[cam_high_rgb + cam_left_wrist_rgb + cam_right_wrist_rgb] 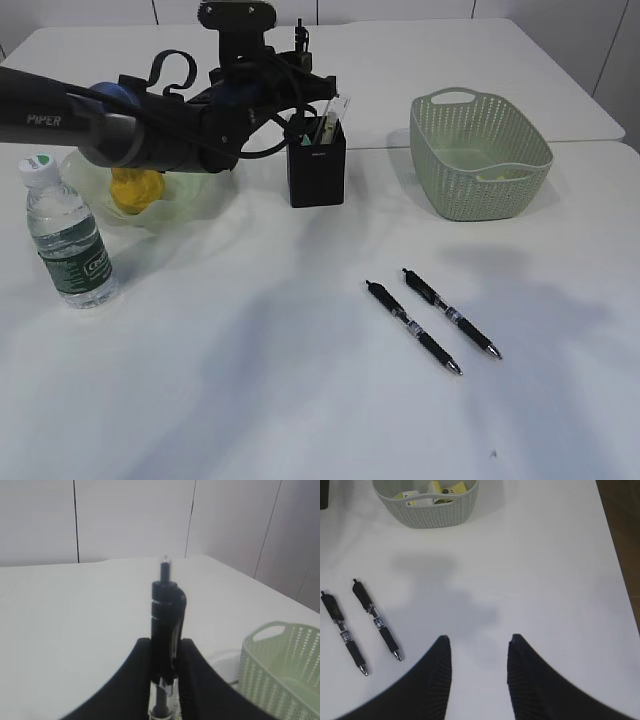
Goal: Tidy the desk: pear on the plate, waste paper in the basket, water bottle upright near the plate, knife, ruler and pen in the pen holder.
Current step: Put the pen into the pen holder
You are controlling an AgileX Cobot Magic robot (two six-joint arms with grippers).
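Observation:
My left gripper [302, 88] is shut on a black pen [167, 610], held upright right above the black pen holder [317, 165]. The holder has a ruler and another item [330, 118] standing in it. Two more black pens [412, 326] [450, 313] lie on the table at front right; they also show in the right wrist view [342, 632] [375, 620]. A yellow pear [135, 190] sits on the green plate [205, 200]. The water bottle [70, 240] stands upright left of the plate. Waste paper [435, 490] lies in the green basket [480, 155]. My right gripper [477, 640] is open and empty over bare table.
The left arm [120, 125] stretches over the plate from the left. The basket also shows at the right in the left wrist view [280, 665]. A second white table [450, 60] adjoins at the back. The table's right edge [615, 555] lies close to my right gripper.

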